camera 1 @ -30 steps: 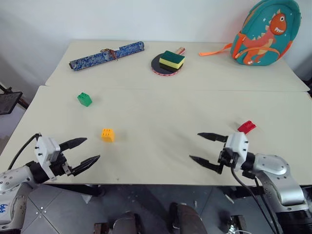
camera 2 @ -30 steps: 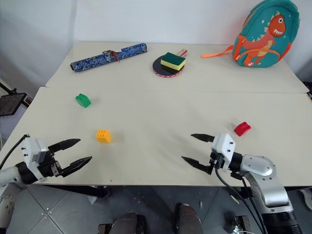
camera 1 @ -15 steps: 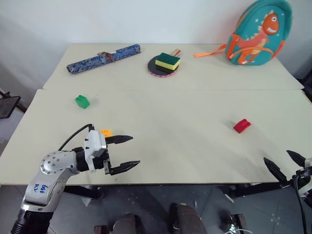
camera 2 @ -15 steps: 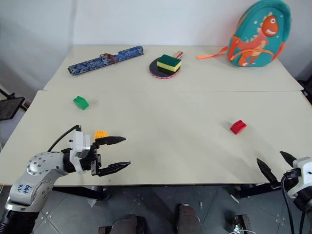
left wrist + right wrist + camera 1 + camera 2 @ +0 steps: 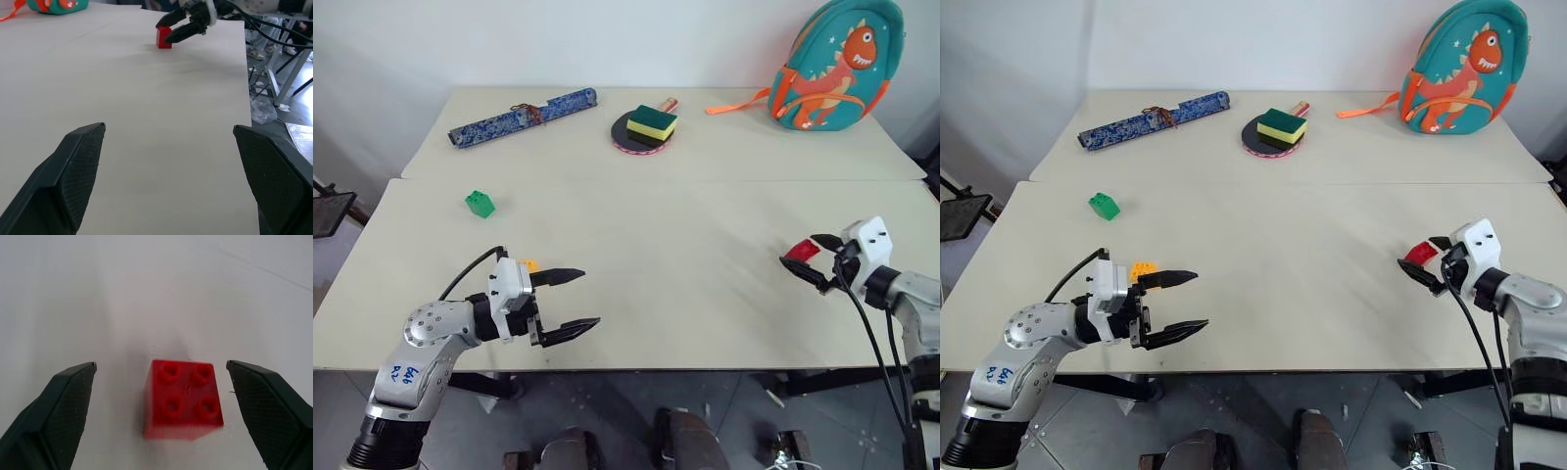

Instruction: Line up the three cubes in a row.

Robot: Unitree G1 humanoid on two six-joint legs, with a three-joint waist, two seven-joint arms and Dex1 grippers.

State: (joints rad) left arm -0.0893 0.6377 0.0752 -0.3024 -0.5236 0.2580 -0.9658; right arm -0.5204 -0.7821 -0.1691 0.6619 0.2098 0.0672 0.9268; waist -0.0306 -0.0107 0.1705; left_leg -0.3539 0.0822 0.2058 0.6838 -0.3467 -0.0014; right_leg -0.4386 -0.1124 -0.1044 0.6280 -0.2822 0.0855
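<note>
The right claw (image 5: 811,260) stood apart, straddling the red cube (image 5: 183,398) without apparent contact; the left claw (image 5: 570,302), also apart, hovered beside the yellow-orange cube (image 5: 1143,269).

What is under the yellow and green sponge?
The sponge sits on a round black paddle with a red edge. Its handle pokes out behind; the paddle's middle is covered.
</note>
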